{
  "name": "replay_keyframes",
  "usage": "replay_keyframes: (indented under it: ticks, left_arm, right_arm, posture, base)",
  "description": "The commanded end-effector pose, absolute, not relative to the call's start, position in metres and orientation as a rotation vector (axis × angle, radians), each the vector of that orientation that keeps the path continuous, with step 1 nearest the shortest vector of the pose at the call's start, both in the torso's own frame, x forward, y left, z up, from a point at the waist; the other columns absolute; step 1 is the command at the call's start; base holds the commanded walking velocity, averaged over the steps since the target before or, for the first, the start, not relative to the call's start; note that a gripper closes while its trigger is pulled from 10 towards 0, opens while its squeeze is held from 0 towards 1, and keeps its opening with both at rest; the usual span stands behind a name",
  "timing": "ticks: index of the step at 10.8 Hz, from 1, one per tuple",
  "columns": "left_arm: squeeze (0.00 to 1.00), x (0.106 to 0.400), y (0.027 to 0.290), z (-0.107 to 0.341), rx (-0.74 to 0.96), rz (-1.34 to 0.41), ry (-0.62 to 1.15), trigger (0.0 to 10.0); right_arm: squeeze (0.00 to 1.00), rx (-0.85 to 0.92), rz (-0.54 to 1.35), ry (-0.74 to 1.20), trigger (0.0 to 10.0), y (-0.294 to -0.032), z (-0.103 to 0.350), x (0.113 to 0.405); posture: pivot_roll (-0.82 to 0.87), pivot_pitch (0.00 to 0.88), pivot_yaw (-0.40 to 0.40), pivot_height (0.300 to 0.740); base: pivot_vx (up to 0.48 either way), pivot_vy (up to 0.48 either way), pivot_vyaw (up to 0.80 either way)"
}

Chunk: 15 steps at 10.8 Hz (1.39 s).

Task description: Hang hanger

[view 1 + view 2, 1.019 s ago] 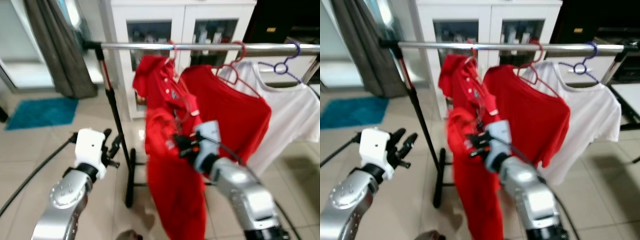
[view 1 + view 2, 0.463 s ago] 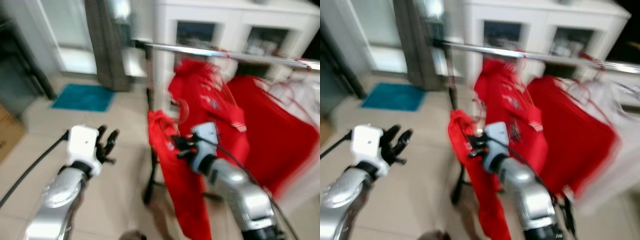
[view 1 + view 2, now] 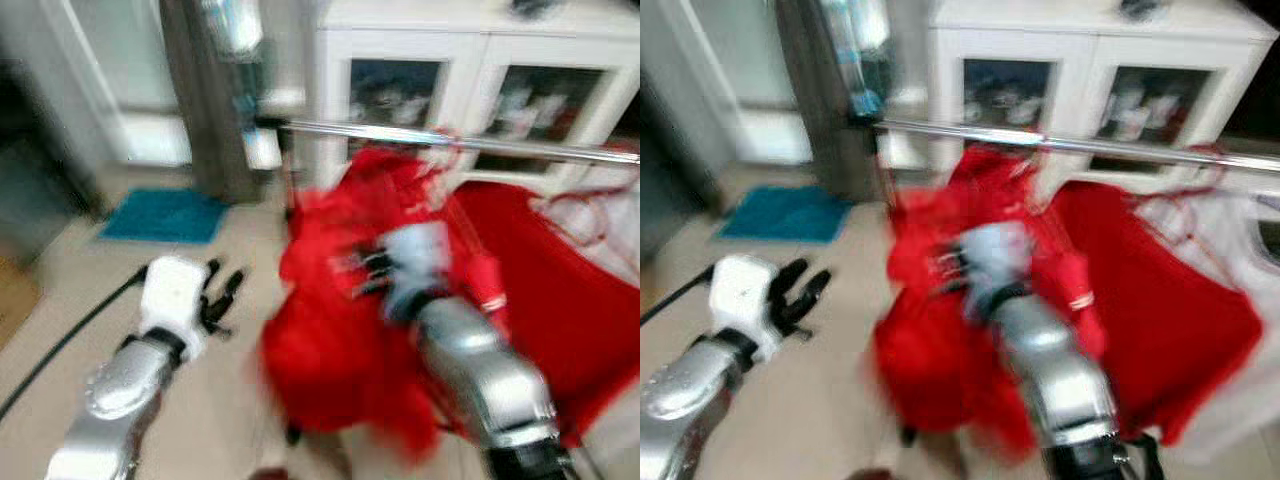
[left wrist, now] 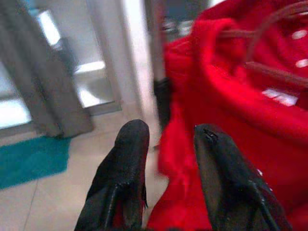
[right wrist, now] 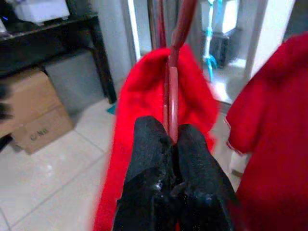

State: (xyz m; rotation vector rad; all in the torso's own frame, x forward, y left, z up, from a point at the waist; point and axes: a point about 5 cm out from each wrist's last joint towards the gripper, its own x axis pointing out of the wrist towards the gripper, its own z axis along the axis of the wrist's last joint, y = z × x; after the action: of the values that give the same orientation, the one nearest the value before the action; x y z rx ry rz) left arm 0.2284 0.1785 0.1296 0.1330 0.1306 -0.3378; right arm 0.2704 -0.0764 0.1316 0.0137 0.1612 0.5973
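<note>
— Red shirt (image 3: 340, 350) has swung up, blurred, below the rail (image 3: 450, 138)?
— Yes; right gripper (image 5: 169, 144) clamps its red hanger (image 5: 172, 82). Left gripper (image 4: 166, 144) stays parted, empty.

Head stereo looks down at rail (image 3: 450, 137); wrist cams close.
</note>
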Motion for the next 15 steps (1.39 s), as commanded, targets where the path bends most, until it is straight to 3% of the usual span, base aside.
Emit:
replay_keyframes:
  ticks: [1, 6, 11, 15]
  left_arm:
    - [0.0, 0.224, 0.172, 0.129, 0.133, -0.386, 0.136, 10.0]
    - [0.0, 0.218, 0.165, 0.135, 0.138, -0.533, 0.121, 10.0]
    - [0.0, 0.226, 0.159, 0.164, 0.144, -0.626, 0.008, 10.0]
    - [0.0, 0.225, 0.157, 0.175, 0.137, -0.66, -0.023, 10.0]
  right_arm:
    - [0.0, -0.023, 0.581, 0.113, 10.0, -0.082, 0.14, 0.272]
    - [0.0, -0.039, 0.477, 0.012, 10.0, -0.073, 0.162, 0.296]
    - [0.0, -0.086, 0.38, 0.096, 10.0, -0.056, 0.173, 0.37]
    - [0.0, -0.129, 0.301, 0.298, 10.0, -0.053, 0.146, 0.384]
  posture:
    - [0.11, 0.037, 0.044, 0.74]
    - [0.11, 0.04, 0.041, 0.74]
    - [0.13, 0.026, 0.031, 0.74]
    - [0.14, 0.028, 0.029, 0.74]
  base:
    - [0.0, 0.0, 0.0]
    - [0.0, 0.0, 0.0]
    - [0.0, 0.0, 0.0]
    - [0.0, 0.0, 0.0]
